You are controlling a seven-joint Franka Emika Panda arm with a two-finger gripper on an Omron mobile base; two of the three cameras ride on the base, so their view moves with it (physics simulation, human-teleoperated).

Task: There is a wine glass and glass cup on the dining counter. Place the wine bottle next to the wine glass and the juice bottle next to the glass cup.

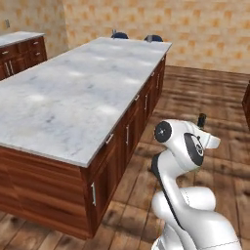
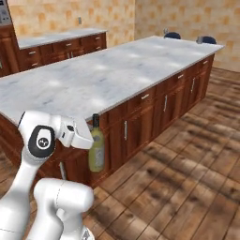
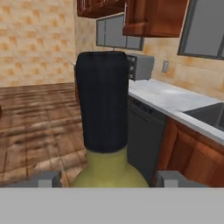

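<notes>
Because made of glass, tall and thin, wine bottle [image 2: 96, 150] likely hard, smooth, a bit heavy, easy to tip; best held at the fat body. Held now upright, off the floor, beside the dining worktop [image 2: 112, 75], with tool [image 3: 107, 178] clamped round its shoulder. Cabinet fronts [image 2: 154, 105] near; stools [image 1: 119, 35] far off.

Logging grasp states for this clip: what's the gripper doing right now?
Gripper: closed on the wine bottle, holding it upright beside the dining counter.
</notes>
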